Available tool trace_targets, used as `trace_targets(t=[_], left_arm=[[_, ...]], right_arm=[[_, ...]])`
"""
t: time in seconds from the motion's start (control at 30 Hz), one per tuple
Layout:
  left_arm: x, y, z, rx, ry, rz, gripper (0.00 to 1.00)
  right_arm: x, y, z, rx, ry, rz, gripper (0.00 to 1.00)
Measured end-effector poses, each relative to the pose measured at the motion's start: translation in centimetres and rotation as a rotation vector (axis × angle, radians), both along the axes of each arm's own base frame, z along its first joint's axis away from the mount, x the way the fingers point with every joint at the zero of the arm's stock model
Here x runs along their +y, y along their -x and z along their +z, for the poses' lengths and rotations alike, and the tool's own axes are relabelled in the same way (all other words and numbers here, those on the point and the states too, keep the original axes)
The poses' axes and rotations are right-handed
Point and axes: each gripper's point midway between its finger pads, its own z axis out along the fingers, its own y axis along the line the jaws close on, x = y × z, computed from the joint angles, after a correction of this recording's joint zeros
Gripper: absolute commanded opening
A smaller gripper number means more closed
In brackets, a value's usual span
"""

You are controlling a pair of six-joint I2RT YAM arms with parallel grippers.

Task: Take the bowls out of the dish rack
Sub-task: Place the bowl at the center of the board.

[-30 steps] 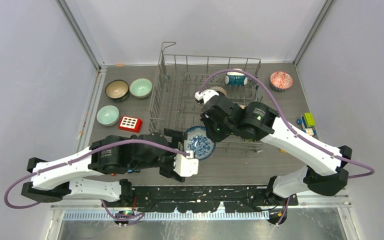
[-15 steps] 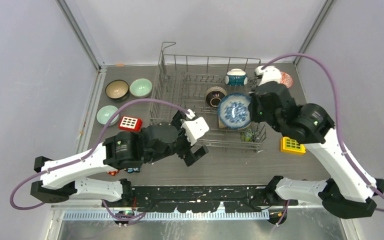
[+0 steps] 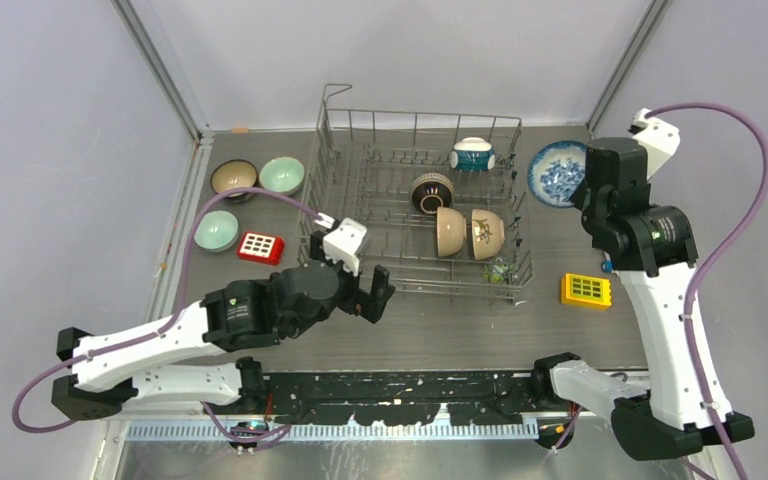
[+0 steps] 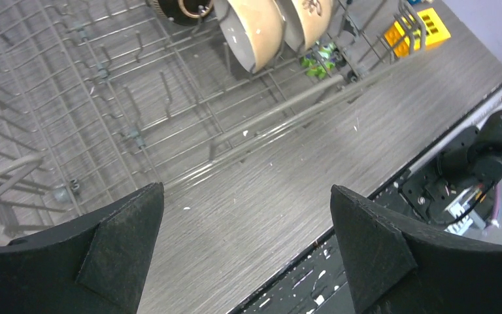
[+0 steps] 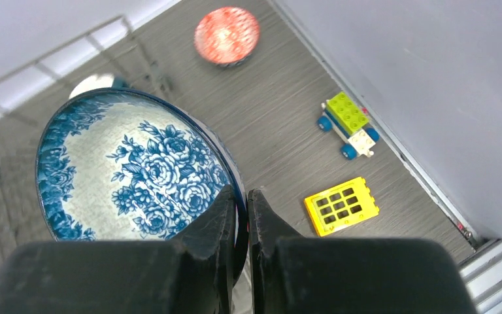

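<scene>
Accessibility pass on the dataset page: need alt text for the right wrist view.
The right arm's fingers pinch the rim of a blue-and-white floral bowl, seen from above. On the grey table beyond it lie a red patterned bowl, a green-and-white toy car and a yellow grid block.

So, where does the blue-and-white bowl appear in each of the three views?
Top external: blue-and-white bowl upper right, just right of the dish rack.
Left wrist: not in it.
Right wrist: centre-left, rim pinched by the right end effector.
Shared landmark: the yellow block, in all three views.
</scene>
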Motion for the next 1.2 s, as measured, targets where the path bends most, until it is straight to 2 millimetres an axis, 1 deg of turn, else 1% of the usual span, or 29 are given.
trace_targets(t=[0.13, 0.2, 0.23, 0.3, 0.33, 0.4, 0.43, 0.5, 0.57, 0.63, 0.7, 0.8, 0.93, 1.03, 1.2], left_arm=[[1.4, -0.3, 0.0, 0.003, 0.039, 0.06, 1.0], [1.6, -0.3, -0.3, 0.009, 0.042, 0.072, 1.0], [1.7, -0.3, -0.6, 0.013, 0.04, 0.076, 1.0], [1.7, -0.2, -1.3, 0.026, 0.032, 0.081, 1.0], [1.8, -0.2, -1.8, 0.032, 0.024, 0.084, 1.0], [2.0, -0.1, -2.7, 0.044, 0.007, 0.089, 1.0], [2.1, 0.0, -3.0, 0.049, 0.002, 0.091, 1.0], [2.4, 0.0, -3.5, 0.056, -0.007, 0.097, 1.0], [2.6, 0.0, -3.8, 0.058, -0.007, 0.103, 1.0], [2.8, 0.0, -3.9, 0.059, -0.002, 0.113, 1.0], [2.9, -0.1, -4.1, 0.059, -0.002, 0.123, 1.0], [3.0, -0.2, -4.4, 0.057, -0.011, 0.133, 1.0], [2.7, -0.4, -5.1, 0.062, -0.038, 0.143, 1.0], [2.4, -0.5, -5.9, 0.072, -0.063, 0.147, 1.0], [2.2, -0.5, -6.3, 0.083, -0.07, 0.154, 1.0]], right_arm=[[-3.2, -1.3, -0.6, -0.04, -0.047, -0.169, 0.01], [-4.6, -2.3, -1.7, -0.053, -0.081, -0.243, 0.01], [-5.4, -2.9, -2.6, -0.054, -0.11, -0.278, 0.01], [-6.5, -4.2, -4.7, -0.045, -0.168, -0.336, 0.01], [-7.1, -4.9, -6.2, -0.029, -0.196, -0.363, 0.01], [-8.1, -6.2, -9.5, 0.012, -0.244, -0.406, 0.01], [-8.5, -6.8, -11.5, 0.043, -0.269, -0.426, 0.01], [-9.1, -7.5, -14.9, 0.1, -0.306, -0.458, 0.01], [-9.5, -7.8, -17.4, 0.144, -0.331, -0.48, 0.01], [-10.0, -8.1, -19.4, 0.179, -0.346, -0.502, 0.01], [-10.8, -8.8, -20.7, 0.19, -0.354, -0.52, 0.01], [-11.6, -9.9, -22.2, 0.183, -0.373, -0.54, 0.01], [-12.6, -10.8, -24.6, 0.186, -0.4, -0.562, 0.01], [-13.0, -11.3, -26.2, 0.201, -0.407, -0.569, 0.01], [-13.1, -12.0, -27.9, 0.211, -0.413, -0.567, 0.01]])
